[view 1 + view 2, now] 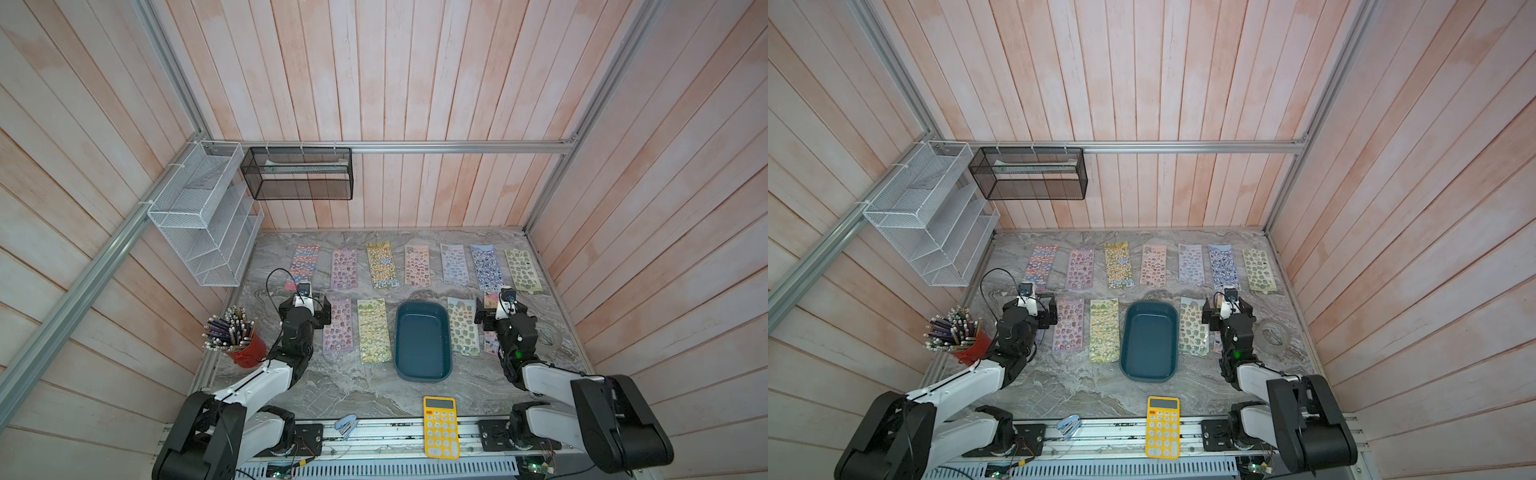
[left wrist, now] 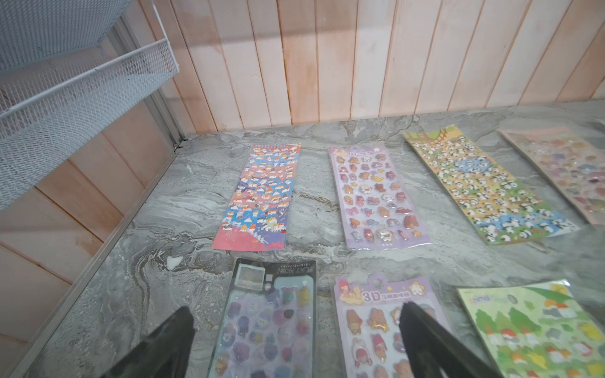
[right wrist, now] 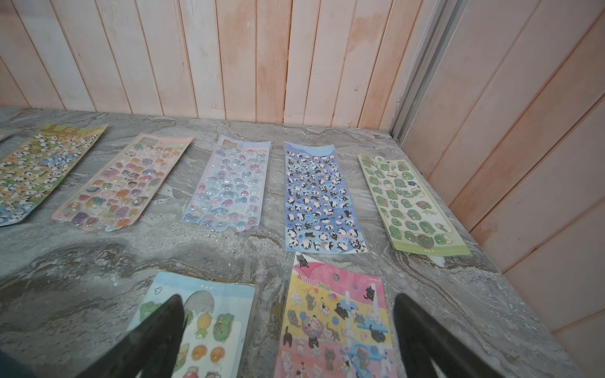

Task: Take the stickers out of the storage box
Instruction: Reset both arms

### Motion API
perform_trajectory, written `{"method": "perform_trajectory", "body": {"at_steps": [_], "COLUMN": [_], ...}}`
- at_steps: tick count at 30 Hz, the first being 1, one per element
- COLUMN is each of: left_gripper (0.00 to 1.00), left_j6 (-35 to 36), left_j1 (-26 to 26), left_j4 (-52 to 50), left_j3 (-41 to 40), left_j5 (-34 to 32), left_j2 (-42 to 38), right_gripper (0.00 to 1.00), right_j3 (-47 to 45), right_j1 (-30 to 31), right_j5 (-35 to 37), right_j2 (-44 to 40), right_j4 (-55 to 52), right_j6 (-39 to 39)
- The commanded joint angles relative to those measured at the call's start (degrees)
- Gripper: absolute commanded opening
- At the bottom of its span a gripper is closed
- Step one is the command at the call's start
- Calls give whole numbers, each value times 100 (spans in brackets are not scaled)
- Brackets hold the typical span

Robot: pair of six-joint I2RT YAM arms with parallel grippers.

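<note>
Well, the storage box [image 1: 423, 345] sits empty in the middle of the marble table [image 1: 345, 390], and every one of the stickers [image 1: 376, 266] that I can see lies flat on the stone outside it: seven sheets in a row along the far wall, the rest in a nearer row on either side of the box. So the job looks still unfinished to me. The left gripper [image 2: 294, 309] stands with its jaws spread wide and nothing between them, above a dark-framed sheet [image 2: 268, 327] and the lilac sheet [image 2: 370, 330] beside it. The right gripper [image 3: 287, 297] is likewise wide and empty, over a pink cat sheet [image 3: 337, 327] and a pale blue frog sheet [image 3: 203, 330]. How high each hangs above the sheets I cannot tell. If any sheet wanted shifting, I reckon it would be feather-light, thin and floppy, with a glossy sleeve that slides on the stone. Lying flat, it offers little edge from above; a short end, near the hanger hole, seems the best place to pinch, sparing the puffy figures
</note>
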Motion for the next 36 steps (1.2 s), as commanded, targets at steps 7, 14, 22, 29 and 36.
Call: {"method": "perform_trajectory", "body": {"at_steps": [7,14,22,29,36], "left_gripper": [100,100,100,100,100], "left_j6": [282,239,-33,-100,-95], "left_j1": [788,1321,1582,1663,1663], "left_j4": [2104,3241,3006,2922,2915], "left_j3": [-360,-314,44,78,87], "left_j5": [1218,1968,2129,2232,2232], "left_j2": [545,1562,2061,2031,2029], "right_gripper": [99,99,99,99,99], "right_j3": [-178,120,314,327,388], "right_j1": [-276,-517,-625,-634,-731], "right_j5": [-157,-856,-795,-771,-949], "right_j2": [1477,1435,1481,1477,1502], "right_j4": [2790,2169,1879,1861,1762], "right_j6": [16,48,227,228,277]}}
